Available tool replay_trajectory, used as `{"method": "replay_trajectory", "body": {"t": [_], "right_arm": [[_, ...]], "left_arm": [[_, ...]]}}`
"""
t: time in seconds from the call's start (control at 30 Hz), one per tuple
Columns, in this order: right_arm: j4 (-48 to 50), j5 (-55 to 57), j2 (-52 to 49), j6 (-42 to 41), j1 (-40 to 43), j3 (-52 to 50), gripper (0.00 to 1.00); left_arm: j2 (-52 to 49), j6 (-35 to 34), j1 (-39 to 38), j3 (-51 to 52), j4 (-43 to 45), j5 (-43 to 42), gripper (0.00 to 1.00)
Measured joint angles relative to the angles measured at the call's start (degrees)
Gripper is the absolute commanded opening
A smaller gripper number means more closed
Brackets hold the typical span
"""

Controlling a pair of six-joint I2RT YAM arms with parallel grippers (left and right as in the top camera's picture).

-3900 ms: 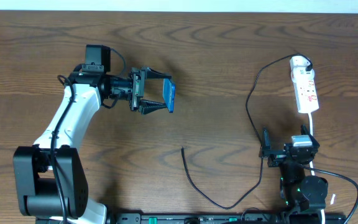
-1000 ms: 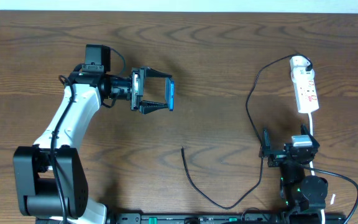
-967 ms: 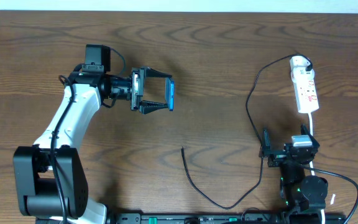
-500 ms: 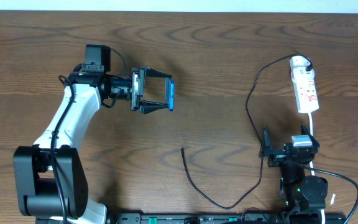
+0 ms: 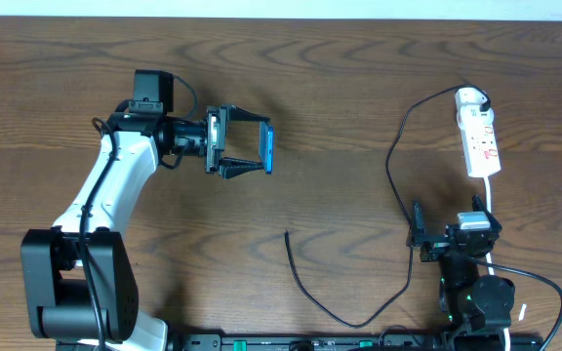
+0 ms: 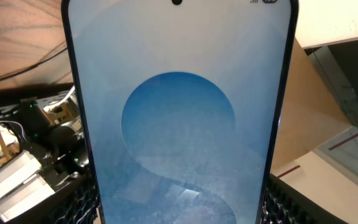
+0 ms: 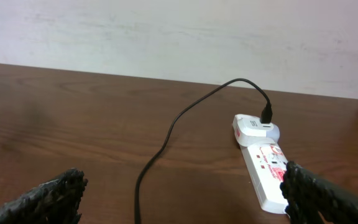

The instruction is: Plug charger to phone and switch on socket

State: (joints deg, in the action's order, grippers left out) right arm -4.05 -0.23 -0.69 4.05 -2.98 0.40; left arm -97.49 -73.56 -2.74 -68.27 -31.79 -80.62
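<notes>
Noted left fingers (image 5: 246, 118) clamped on phone (image 5: 267, 148), held on edge over worktop (image 5: 359, 78). Noted right fingers (image 7: 58, 193) spread wide, empty, near socket (image 5: 480, 141). Found charger (image 5: 398, 175) tip lying loose.

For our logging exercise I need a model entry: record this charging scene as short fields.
phone: held in left gripper, blue screen lit
left gripper: shut on phone's edges
right gripper: open, empty, facing power strip
charger cable: plugged in at power strip's end; free tip lying on table, not in phone
power strip: flat on table, far right
</notes>
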Motion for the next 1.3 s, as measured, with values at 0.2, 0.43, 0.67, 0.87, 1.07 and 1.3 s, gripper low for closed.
{"method": "replay_trajectory", "body": {"t": [0.2,0.43,0.67,0.87,1.07,1.3], "right_arm": [[0.0,0.0,0.0,0.0,0.0,0.0,0.99],[0.0,0.0,0.0,0.0,0.0,0.0,0.99],[0.0,0.0,0.0,0.0,0.0,0.0,0.99],[0.0,0.0,0.0,0.0,0.0,0.0,0.99],[0.0,0.0,0.0,0.0,0.0,0.0,0.99],[0.0,0.0,0.0,0.0,0.0,0.0,0.99]], "left_arm": [[0.0,1.7,0.0,0.0,0.2,2.9,0.07],[0.0,5.1,0.0,0.0,0.1,7.9,0.07],[0.0,9.0,0.0,0.0,0.8,14.1,0.07],[0.0,11.2,0.0,0.0,0.9,19.0,0.08],[0.0,14.2,0.0,0.0,2.4,22.1,0.07],[0.0,15.6,0.0,0.0,2.4,23.0,0.07]]}}
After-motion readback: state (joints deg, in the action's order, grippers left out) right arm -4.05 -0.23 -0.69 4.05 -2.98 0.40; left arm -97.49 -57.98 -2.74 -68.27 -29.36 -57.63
